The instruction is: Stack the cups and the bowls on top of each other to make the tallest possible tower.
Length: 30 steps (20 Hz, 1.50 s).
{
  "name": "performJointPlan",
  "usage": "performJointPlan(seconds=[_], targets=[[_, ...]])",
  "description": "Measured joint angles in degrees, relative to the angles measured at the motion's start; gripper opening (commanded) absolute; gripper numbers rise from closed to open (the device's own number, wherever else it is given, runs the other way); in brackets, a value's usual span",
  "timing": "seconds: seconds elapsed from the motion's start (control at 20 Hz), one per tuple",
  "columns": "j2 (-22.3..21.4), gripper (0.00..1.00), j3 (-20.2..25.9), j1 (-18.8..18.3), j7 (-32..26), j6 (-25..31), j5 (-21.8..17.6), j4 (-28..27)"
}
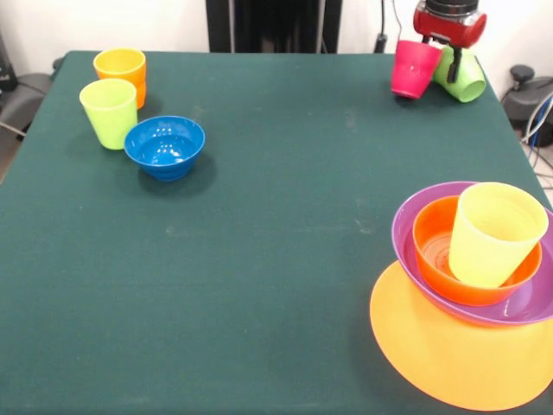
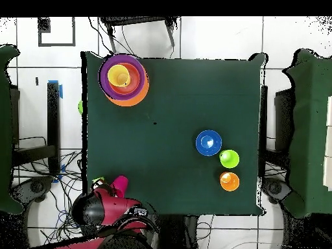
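The tower stands at the table's front right corner: a large orange-yellow bowl [image 1: 449, 354], a purple bowl [image 1: 527, 307], a red-orange bowl [image 1: 436, 233] and a translucent yellow cup [image 1: 497, 233] nested on top; it also shows in the overhead view [image 2: 123, 78]. My gripper [image 1: 442, 54] [image 2: 109, 192] is at the far right corner, right over a tilted pink cup [image 1: 415, 69] [image 2: 120, 186] and a tilted green cup [image 1: 464, 78] that touch each other. A blue bowl [image 1: 164, 147], a lime green cup [image 1: 110, 112] and an orange cup [image 1: 121, 69] stand at the far left.
The yellow cup leans in the red-orange bowl. The tower's bottom bowl is near the table's front edge. A small green patch [image 2: 80, 107] shows just off the table's edge near the tower; what it is I cannot tell. Cables [image 1: 540, 121] lie beyond the table's right edge.
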Motion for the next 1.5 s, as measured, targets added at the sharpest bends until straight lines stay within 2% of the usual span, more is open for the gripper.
performJointPlan(seconds=[0.75, 1.5], targets=[[0.39, 1.00, -2.27, -0.02, 0.00, 0.01, 0.00, 0.00], [-2.10, 1.00, -7.20, -0.12, 0.00, 0.01, -0.46, 0.01]])
